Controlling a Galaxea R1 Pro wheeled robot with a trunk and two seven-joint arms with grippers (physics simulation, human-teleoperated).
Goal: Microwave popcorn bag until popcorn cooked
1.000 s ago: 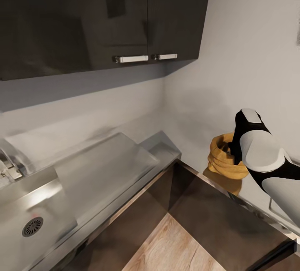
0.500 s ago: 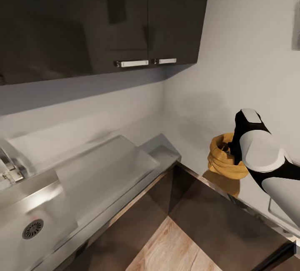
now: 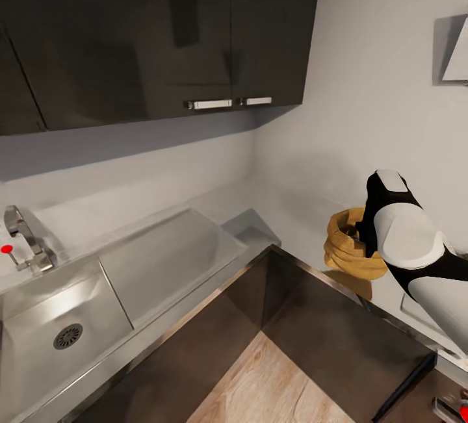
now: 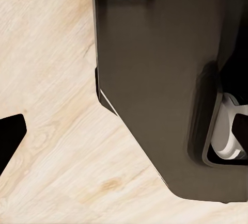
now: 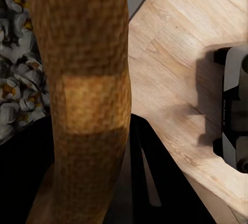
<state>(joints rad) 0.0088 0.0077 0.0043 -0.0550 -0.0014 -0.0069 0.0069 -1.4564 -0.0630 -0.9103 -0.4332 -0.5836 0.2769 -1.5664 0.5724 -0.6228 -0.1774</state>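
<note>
From the head camera, the popcorn bag (image 3: 348,247) hangs in the air off the right arm's end, with the right gripper (image 3: 361,236) reaching in over its rolled rim; the bag is up over the edge of the countertop (image 3: 286,212), near the corner where the two steel runs meet, and its shadow lies on the pale countertop just below it. Well away from the bag along the other run sit the sink (image 3: 39,319) and its tap (image 3: 23,238), with dark wall cabinets (image 3: 156,33) above them. The left wrist camera looks down at pale wood floor (image 4: 46,64) and a dark part of the robot's body; the left claw's state cannot be told from it. In the right wrist camera the bag's yellow woven wall (image 5: 85,95) runs right in front of the lens, pinched by the claw, and beside it inside the bag lie the popcorn (image 5: 15,84) pieces, puffy and whitish-grey. Judging by this, the pick-up is done and the bag is in transit; finding the microwave, loading it and heating are left.
</note>
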